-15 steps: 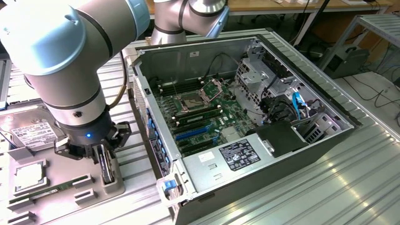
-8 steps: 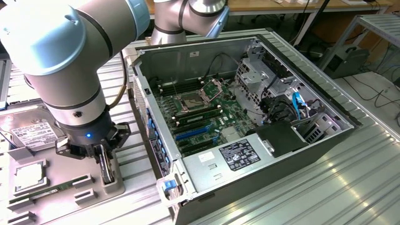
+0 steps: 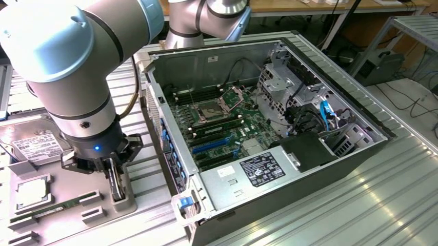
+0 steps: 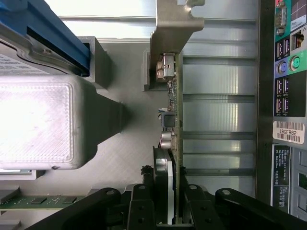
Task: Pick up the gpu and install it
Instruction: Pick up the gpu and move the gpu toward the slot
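The exterior view takes in the open computer case point(image 3: 274, 102) on the table point(image 3: 383, 205), with its motherboard point(image 3: 219, 128) in sight, and the tool point(image 3: 116, 180) lowered over a grey fixture tray point(image 3: 68, 187). The wrist view shows the gpu point(image 4: 171, 120) standing on edge there, its silvery bracket point(image 4: 175, 28) at the far end. The tool straddles the fan end. I cannot tell whether it grips yet.

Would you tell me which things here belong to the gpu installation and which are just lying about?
For the job: the gpu, standing on edge in its grey holder; the hand at it; the open computer case with its motherboard.
Lying about: the hard drive; the memory stick; the square silver chip.
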`<state>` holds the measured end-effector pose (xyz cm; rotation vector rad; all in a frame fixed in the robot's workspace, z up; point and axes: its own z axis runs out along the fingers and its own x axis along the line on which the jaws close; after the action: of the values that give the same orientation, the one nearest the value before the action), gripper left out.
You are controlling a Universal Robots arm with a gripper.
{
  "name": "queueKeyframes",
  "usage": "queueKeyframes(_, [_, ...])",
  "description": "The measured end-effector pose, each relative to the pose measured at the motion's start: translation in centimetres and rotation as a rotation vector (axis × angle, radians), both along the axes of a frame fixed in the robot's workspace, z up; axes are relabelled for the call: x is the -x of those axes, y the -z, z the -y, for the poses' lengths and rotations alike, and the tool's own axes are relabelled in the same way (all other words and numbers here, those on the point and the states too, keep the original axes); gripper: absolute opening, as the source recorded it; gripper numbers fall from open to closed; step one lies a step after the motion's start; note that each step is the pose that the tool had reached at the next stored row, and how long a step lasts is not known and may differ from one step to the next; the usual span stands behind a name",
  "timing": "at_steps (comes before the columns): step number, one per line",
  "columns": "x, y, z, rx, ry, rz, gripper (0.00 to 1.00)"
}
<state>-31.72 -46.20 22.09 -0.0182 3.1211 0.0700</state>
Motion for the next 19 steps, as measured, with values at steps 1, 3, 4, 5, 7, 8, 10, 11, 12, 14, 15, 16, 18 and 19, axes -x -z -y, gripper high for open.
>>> queueKeyframes(1, [0.00,0.00,0.00,0.0000,0.000,0.0000,0.28])
queueKeyframes(3, [0.00,0.00,0.00,0.0000,0.000,0.0000,0.28])
queueKeyframes(4, [0.00,0.00,0.00,-0.0001,0.000,0.0000,0.28])
queueKeyframes(5, [0.00,0.00,0.00,0.0000,0.000,0.0000,0.28])
queueKeyframes(7, [0.00,0.00,0.00,-0.0001,0.000,0.0000,0.28])
queueKeyframes(8, [0.00,0.00,0.00,0.0000,0.000,0.0000,0.28])
queueKeyframes(10, [0.00,0.00,0.00,0.0000,0.000,0.0000,0.28])
queueKeyframes(11, [0.00,0.00,0.00,0.0000,0.000,0.0000,0.28])
queueKeyframes(12, [0.00,0.00,0.00,-0.0002,0.000,0.0000,0.28])
queueKeyframes(14, [0.00,-0.01,0.00,-0.0012,0.000,0.0002,0.28])
queueKeyframes(15, [0.01,-0.07,0.00,-0.0014,0.000,0.0001,0.28])
queueKeyframes(16, [0.00,-0.19,0.00,-0.0013,0.000,0.0001,0.28])
queueKeyframes(18, [0.00,-0.49,0.00,-0.0013,0.000,0.0000,0.28])
queueKeyframes(19, [0.00,-0.57,0.00,-0.0013,0.000,0.0000,0.28])
